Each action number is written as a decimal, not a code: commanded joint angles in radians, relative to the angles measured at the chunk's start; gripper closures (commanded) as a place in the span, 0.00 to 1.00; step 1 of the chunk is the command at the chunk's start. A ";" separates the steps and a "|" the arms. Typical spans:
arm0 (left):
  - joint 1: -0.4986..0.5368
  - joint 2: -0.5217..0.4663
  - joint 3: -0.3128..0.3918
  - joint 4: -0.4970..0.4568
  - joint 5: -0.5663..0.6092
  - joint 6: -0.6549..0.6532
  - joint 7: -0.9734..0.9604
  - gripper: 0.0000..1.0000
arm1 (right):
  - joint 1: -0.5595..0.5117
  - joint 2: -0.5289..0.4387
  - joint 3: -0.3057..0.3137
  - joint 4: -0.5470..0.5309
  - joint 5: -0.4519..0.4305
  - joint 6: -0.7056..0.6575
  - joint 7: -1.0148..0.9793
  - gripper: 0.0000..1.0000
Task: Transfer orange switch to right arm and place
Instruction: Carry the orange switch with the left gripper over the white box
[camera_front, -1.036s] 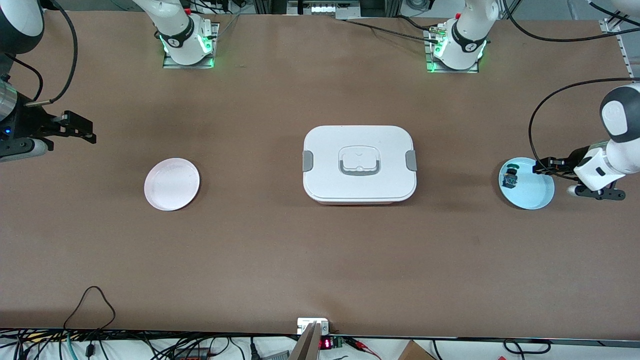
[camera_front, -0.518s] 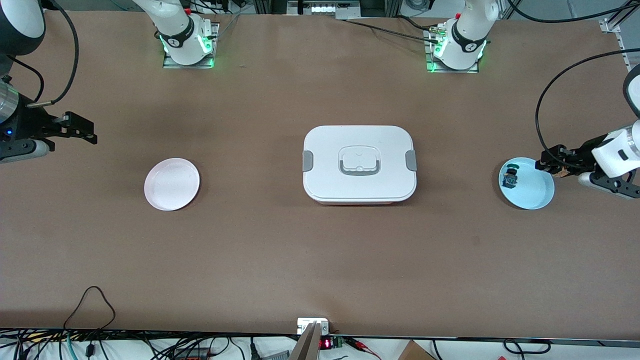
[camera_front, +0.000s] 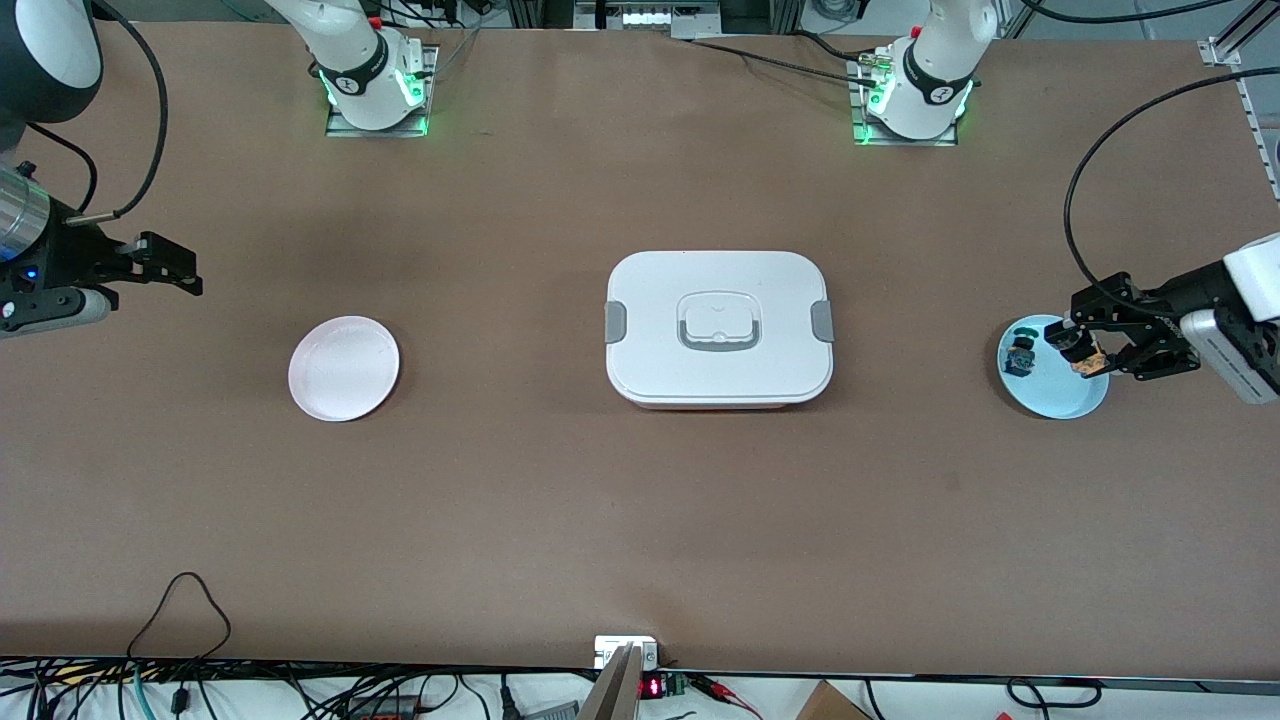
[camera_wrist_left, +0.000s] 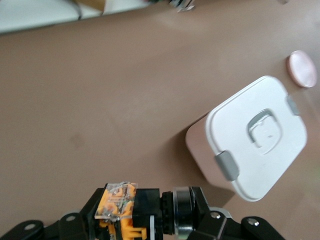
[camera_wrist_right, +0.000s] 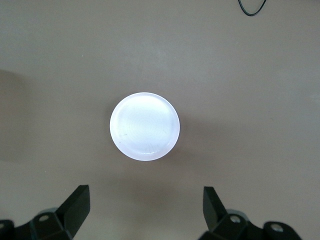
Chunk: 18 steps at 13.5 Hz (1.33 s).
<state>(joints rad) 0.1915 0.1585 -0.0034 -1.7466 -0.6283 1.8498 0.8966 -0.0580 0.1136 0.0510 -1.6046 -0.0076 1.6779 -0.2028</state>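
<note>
My left gripper (camera_front: 1078, 352) is shut on the orange switch (camera_front: 1089, 363) and holds it in the air over the light blue plate (camera_front: 1062, 402) at the left arm's end of the table. In the left wrist view the switch (camera_wrist_left: 125, 207) lies sideways between the jaws, its black body and orange parts showing. My right gripper (camera_front: 178, 268) hangs open and empty at the right arm's end of the table, above bare table beside the pink plate (camera_front: 343, 368). In the right wrist view its fingers (camera_wrist_right: 77, 202) stand wide apart short of the pink plate (camera_wrist_right: 144, 126).
A small switch with a green cap (camera_front: 1020, 357) lies on the blue plate. A closed white lunch box (camera_front: 718, 327) with grey clips stands mid-table; it also shows in the left wrist view (camera_wrist_left: 255, 135). Cables run along the table edge nearest the front camera.
My left arm has risen and tilted its wrist, lifting the orange switch from the blue plate's rim to above the plate. My right gripper has shifted only slightly.
</note>
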 joint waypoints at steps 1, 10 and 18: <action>-0.006 -0.014 0.002 0.002 -0.123 -0.021 0.167 1.00 | -0.005 0.004 0.000 0.000 0.015 0.003 -0.009 0.00; -0.096 0.010 -0.001 -0.043 -0.479 -0.139 0.544 1.00 | -0.008 0.023 -0.005 0.002 0.008 0.016 -0.009 0.00; -0.161 0.084 -0.009 -0.071 -0.629 -0.323 0.671 1.00 | -0.020 0.037 -0.005 -0.001 0.009 0.029 -0.010 0.00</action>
<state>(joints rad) 0.0546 0.2203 -0.0155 -1.8120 -1.2101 1.5492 1.4685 -0.0633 0.1550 0.0460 -1.6072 -0.0076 1.7095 -0.2028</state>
